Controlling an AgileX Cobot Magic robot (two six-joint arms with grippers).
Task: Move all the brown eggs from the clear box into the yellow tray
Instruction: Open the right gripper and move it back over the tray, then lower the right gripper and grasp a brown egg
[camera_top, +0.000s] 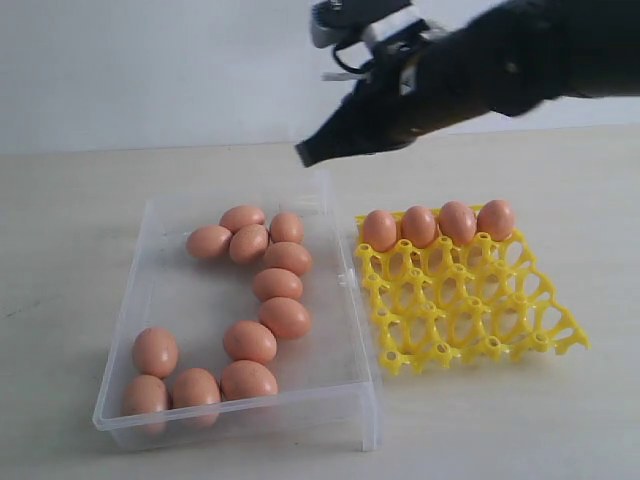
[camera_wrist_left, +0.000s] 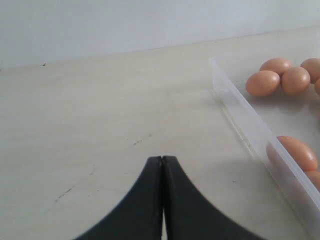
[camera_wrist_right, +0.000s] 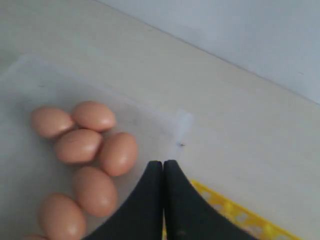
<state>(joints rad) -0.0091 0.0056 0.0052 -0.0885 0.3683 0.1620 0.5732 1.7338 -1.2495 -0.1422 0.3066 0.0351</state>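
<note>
The clear box, a shallow rectangle of transparent colourless plastic with low walls, lies on the pale beige tabletop at about 8 o'clock from the middle of the exterior view. Twelve smooth oval brown eggs lie inside it. Four are bunched at the box's 12 o'clock end, three run in a line down toward 5 o'clock, and five are gathered along its 6 to 7 o'clock edge.

The yellow tray, a bright plastic lattice of round cups with pointed posts, sits just beside the box on its 3 o'clock side. Four more brown eggs stand in a row in the cups along the tray's 12 o'clock edge.

The right gripper, black, hangs in the air at 12 o'clock from the view's middle, above the box's far rim, with its arm reaching in from 2 o'clock. Its jaws are pressed together with nothing between them.

The left gripper, also black, shows only in the left wrist view. Its jaws are likewise together and hold nothing. It is over bare tabletop, outside the box and near its wall.
</note>
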